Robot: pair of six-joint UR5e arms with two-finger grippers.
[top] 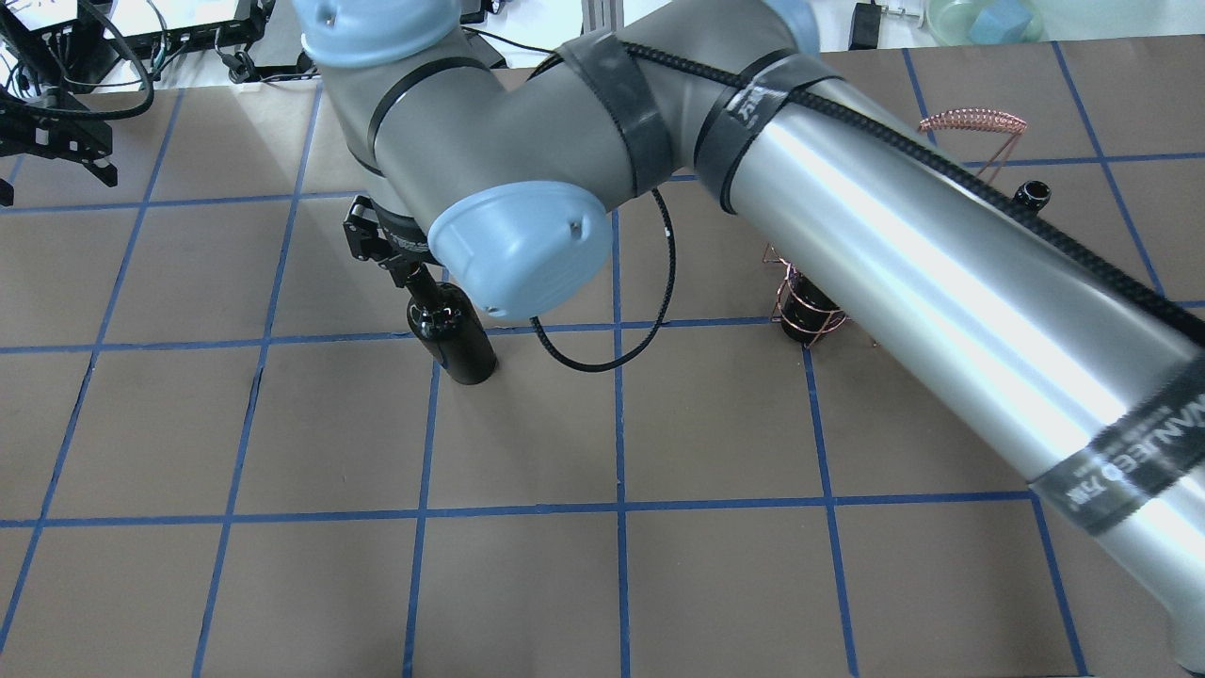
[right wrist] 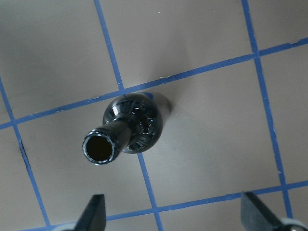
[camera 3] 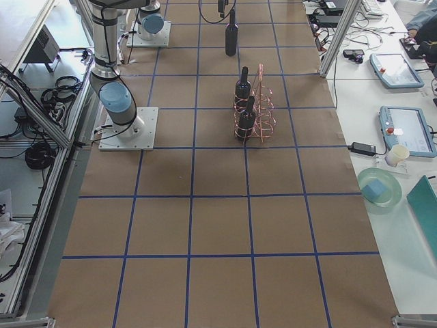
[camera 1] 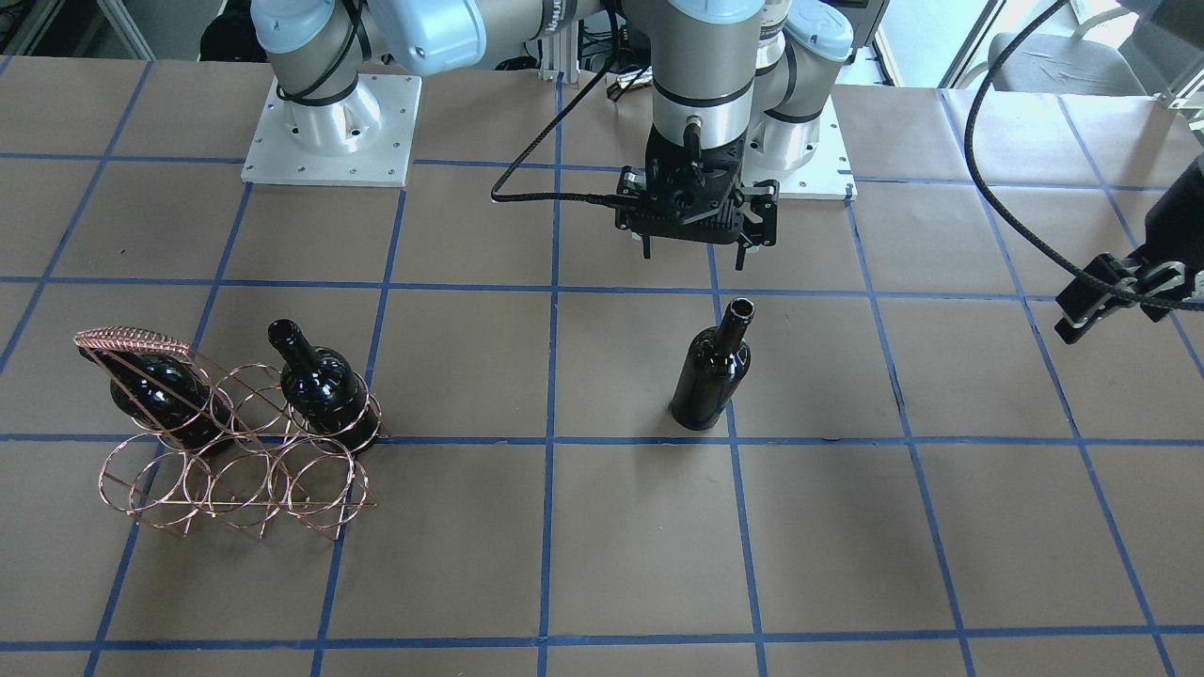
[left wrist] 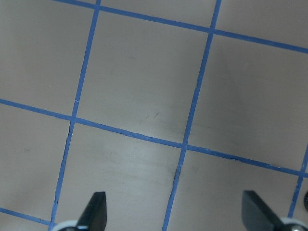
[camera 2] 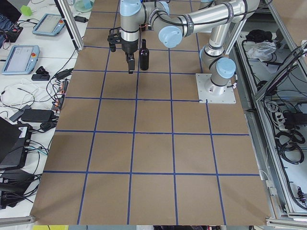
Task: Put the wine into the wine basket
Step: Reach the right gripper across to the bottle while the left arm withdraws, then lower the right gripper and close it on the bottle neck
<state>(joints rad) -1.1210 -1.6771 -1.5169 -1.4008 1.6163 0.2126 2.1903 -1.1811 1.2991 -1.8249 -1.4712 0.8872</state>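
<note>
Wine (camera 1: 712,371) stood upright on table (camera 1: 602,545), mouth uncorked, well apart from wine basket (camera 1: 235,461). Two other bottles (camera 1: 320,381) sat in basket's robot-side row. Right gripper (camera 1: 696,256) hung above wine, fingers spread, touching nothing. Left gripper (left wrist: 174,214) off aside, fingers spread over table.

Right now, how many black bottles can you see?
3. One bottle stands alone on the table near the right end effector. A second bottle and a third bottle sit in the wire basket, at either end of one row. None seems hidden.
</note>
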